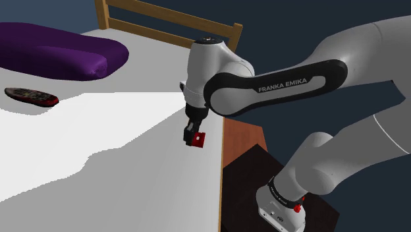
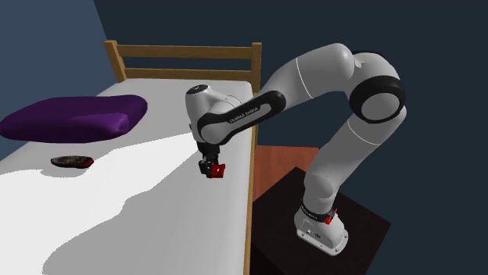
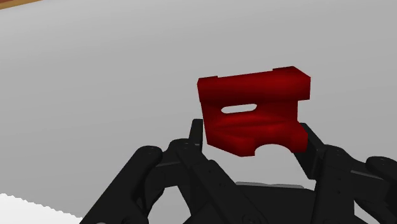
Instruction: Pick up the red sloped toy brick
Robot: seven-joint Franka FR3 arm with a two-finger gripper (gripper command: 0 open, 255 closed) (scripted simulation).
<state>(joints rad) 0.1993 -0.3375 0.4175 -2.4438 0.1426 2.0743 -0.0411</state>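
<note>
The red sloped toy brick sits clasped between my two black fingers, tilted a little, with a slot through its face. In the shoulder view my gripper hangs just above the white bed near its right edge, shut on the brick. From the second exterior view the gripper holds the brick a short way over the mattress, close to the wooden side rail.
A purple pillow lies at the head of the bed before the wooden headboard. A dark remote-like object with red marks rests near it. The black stand is beside the bed.
</note>
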